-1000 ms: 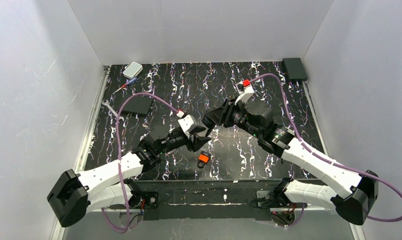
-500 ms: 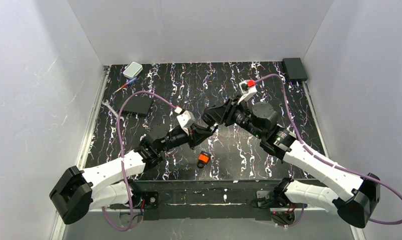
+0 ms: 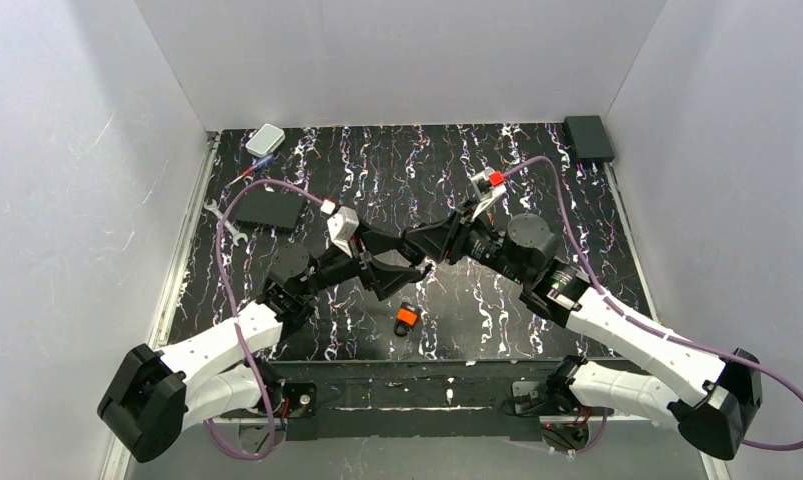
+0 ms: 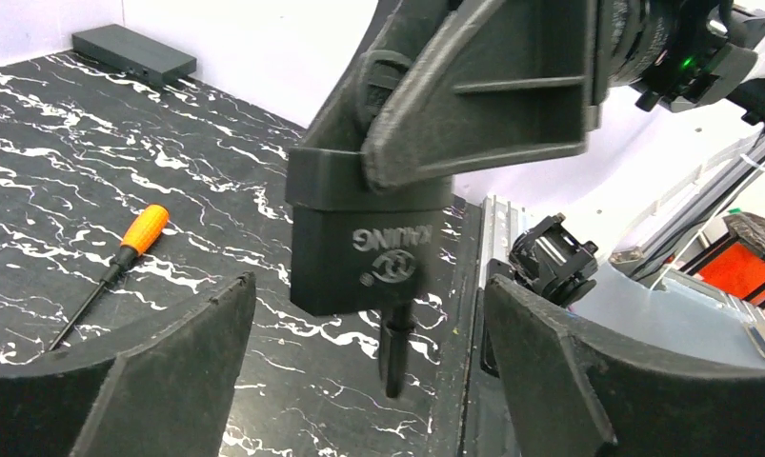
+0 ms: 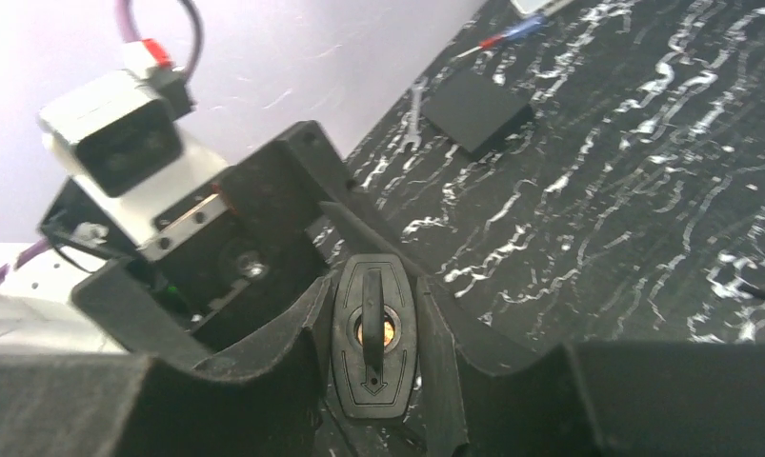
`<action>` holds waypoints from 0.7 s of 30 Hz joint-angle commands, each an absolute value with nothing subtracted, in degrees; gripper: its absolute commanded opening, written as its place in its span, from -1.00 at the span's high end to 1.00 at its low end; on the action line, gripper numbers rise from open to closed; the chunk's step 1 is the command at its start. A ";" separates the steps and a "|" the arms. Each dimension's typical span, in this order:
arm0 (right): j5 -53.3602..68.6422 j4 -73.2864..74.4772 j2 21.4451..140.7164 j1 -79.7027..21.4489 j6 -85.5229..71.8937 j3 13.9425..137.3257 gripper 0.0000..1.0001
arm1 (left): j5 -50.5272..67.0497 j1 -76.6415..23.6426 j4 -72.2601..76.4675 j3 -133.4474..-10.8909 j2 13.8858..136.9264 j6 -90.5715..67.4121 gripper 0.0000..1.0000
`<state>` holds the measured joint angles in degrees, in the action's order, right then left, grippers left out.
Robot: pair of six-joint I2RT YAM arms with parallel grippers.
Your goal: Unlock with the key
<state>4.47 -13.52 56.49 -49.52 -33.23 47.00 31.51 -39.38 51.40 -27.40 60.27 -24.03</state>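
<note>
My right gripper is shut on a black padlock and holds it above the table's middle. The key sits in the padlock's keyhole, its black head sticking out above the body in the left wrist view, the shackle below. In the right wrist view the keyhole face shows between my right gripper's fingers, with the key head across a brass core. My left gripper is open, with one finger on each side of the shackle and touching neither it nor the padlock. It meets the right gripper in the top view. A small orange padlock lies below them.
An orange-handled screwdriver lies on the table right of the padlock. A silver wrench and a flat black box lie at the left. A white box is at the back left and a black box at the back right.
My left arm has swung its wrist back and to the left and opened its fingers wider. The right gripper has turned a little with the padlock.
</note>
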 commanded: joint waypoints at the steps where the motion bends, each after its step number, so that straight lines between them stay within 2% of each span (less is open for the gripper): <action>1: -4.63 -14.10 53.88 -48.94 -34.26 48.51 0.97 | 33.01 -38.18 49.75 -26.04 56.16 -25.13 -0.81; 2: -6.62 -12.79 53.87 -48.69 -34.57 48.45 0.97 | 32.48 -38.09 47.20 -26.06 54.83 -24.07 -0.93; 3: -8.24 -11.65 53.99 -48.43 -34.87 48.31 0.97 | 31.60 -38.06 43.81 -26.33 53.20 -22.92 -0.96; 9: -7.10 -15.59 57.06 -43.77 -40.11 42.61 0.97 | 21.98 -37.99 6.91 -37.49 44.93 -17.13 -0.97; 15: 1.70 -29.89 66.74 -37.98 -47.22 38.26 0.97 | -1.22 -38.06 -32.18 -55.79 47.28 -8.80 -0.97; 17: 3.51 -34.05 71.89 -36.79 -48.63 38.49 0.97 | -8.82 -38.04 -37.71 -58.12 50.37 -6.45 -0.97; 19: 4.88 -37.82 76.62 -35.40 -50.57 39.31 0.97 | -14.44 -38.03 -36.25 -56.06 51.66 -8.07 -0.97; 21: 6.07 -42.29 81.56 -33.88 -53.98 39.86 0.97 | -13.88 -37.73 -32.55 -52.59 52.09 -8.39 -0.97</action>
<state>1.23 -22.68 76.34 -36.18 -46.04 37.15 -2.72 -38.35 -23.33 -57.19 49.15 -10.41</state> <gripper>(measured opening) 0.416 0.982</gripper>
